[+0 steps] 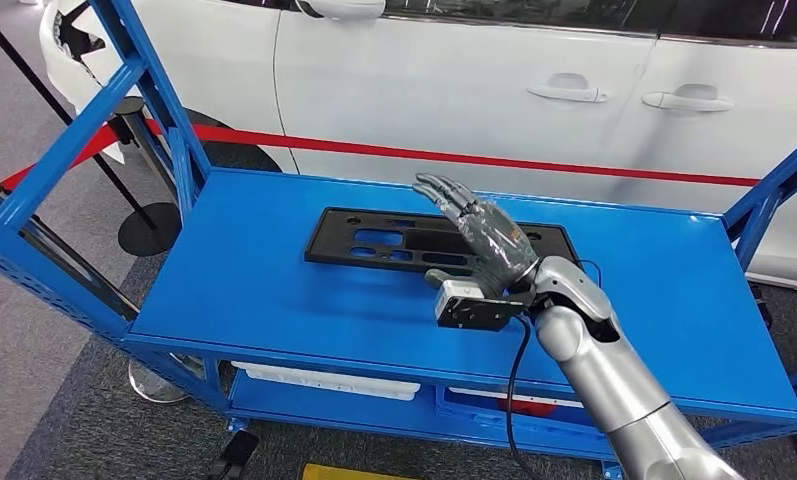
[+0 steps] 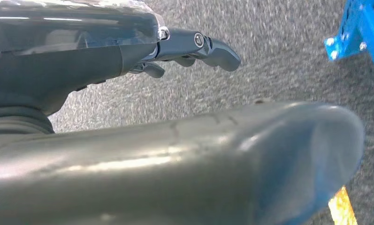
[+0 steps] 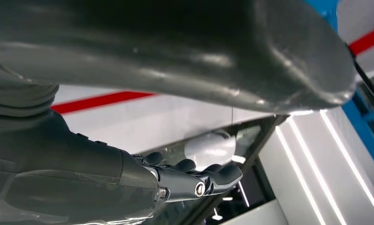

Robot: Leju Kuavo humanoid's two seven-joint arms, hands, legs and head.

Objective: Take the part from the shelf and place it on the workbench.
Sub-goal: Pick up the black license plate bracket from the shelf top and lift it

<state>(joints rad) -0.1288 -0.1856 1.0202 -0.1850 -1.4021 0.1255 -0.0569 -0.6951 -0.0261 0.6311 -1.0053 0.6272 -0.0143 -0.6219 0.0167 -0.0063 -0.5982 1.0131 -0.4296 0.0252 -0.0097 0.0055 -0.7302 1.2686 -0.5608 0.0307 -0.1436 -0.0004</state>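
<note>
The part (image 1: 442, 243), a flat black plastic panel with several rectangular and slotted cut-outs, lies flat on the top deck of the blue shelf (image 1: 274, 290), toward the far middle of the deck. No brand, label or writing can be read on it.

The right robot hand (image 1: 484, 235) hangs just above the part's right half, palm down, fingers stretched out and spread toward the far edge. It holds nothing; whether the fingertips touch the panel cannot be told from the head view. In the right wrist view the same robot hand (image 3: 175, 180) has its fingers extended and apart. A small grey camera box (image 1: 474, 305) sits at the wrist, with a black cable (image 1: 514, 385) dropping from it past the front edge of the shelf.

The left robot hand (image 2: 189, 49) hangs over grey carpet (image 2: 278, 61), fingers straight and loose, gripping nothing, with a corner of the blue frame nearby.

Behind the shelf stands a white car (image 1: 494, 80) with two door handles; a red barrier belt (image 1: 534, 160) runs along in front of it. A white tray (image 1: 324, 380) rests on the lower deck.
</note>
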